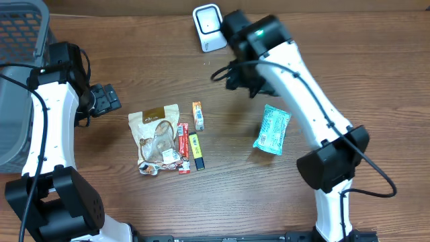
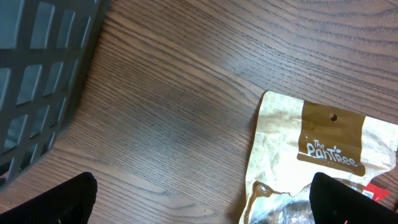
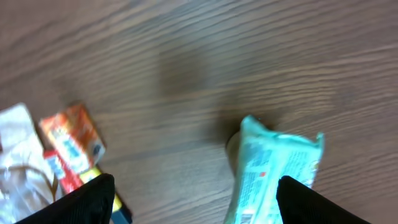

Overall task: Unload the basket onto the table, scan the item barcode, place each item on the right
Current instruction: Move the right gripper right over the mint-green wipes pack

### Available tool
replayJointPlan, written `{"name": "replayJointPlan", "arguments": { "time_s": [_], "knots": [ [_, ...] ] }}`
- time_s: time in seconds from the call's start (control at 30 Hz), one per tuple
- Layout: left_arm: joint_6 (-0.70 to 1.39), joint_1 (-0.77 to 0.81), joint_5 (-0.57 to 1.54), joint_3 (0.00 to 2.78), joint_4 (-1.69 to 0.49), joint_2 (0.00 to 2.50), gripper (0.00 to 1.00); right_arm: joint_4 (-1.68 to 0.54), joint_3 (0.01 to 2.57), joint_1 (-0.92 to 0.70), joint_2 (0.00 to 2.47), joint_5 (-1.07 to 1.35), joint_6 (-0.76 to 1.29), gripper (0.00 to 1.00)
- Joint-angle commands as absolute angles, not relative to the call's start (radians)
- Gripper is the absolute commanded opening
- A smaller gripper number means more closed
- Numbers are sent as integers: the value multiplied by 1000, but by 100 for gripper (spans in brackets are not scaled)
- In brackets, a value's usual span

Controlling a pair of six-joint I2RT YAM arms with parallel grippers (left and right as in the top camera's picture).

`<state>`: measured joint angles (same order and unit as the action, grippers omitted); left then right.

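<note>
Dark wood-grain table (image 1: 141, 60) under both arms. At the far edge, close beside the right arm's wrist: white barcode scanner (image 1: 208, 27), standing upright.

Right of centre, flat on the wood: teal packet (image 1: 272, 130), printed face up, touching nothing else, well apart from the scanner, partly alongside the white forearm.

Right tool (image 3: 196, 202) above the table, between scanner and packet, fingers spread wide, released, gripping nothing. Wrist view blurred. Packet seen there low and toward one side, close to the nearer finger (image 3: 323, 205), lying on the table rather than held.

Left of centre, a loose cluster:
- tan "The Pantree" snack pouch (image 1: 158, 134), crumpled at its lower end, with a clear window in the middle
- red sachets (image 1: 183, 144) against the pouch's right edge
- yellow and black stick (image 1: 196, 150) just beside the sachets
- small orange box (image 1: 197, 115) just above the stick

Left tool (image 1: 106, 99) near the pouch's upper left corner, apart from it, fingers fully spread, empty, with bare wood between the fingers and much of the pouch in its wrist view.

Grey mesh basket (image 1: 20, 74) at the far left corner, partly behind the left arm.
</note>
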<state>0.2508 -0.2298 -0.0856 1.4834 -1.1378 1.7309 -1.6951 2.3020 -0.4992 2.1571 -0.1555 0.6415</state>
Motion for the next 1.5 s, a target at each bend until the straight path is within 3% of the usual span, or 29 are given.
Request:
{"name": "replayJointPlan", "arguments": {
  "time_s": [0.0,0.33,0.57,0.83,1.1,1.47],
  "knots": [
    [239,-228,-84,1488,-1140,1728,100,-1694,2313,-501,2106,-110,655,84],
    [239,-228,-85,1488,-1140,1728,100,-1694,2310,-500,1829,-111,655,100],
    [239,-228,-84,1488,-1140,1728,100,-1694,2225,-487,1660,-111,658,100],
    [239,-228,-85,1488,-1140,1728,100,-1693,1893,-474,1573,-186,711,100],
    [239,-228,-84,1488,-1140,1728,100,-1463,1540,-425,1575,-147,710,100],
    [239,-228,-84,1488,-1140,1728,100,-1333,1457,-408,1581,-134,707,100]
  ]
}}
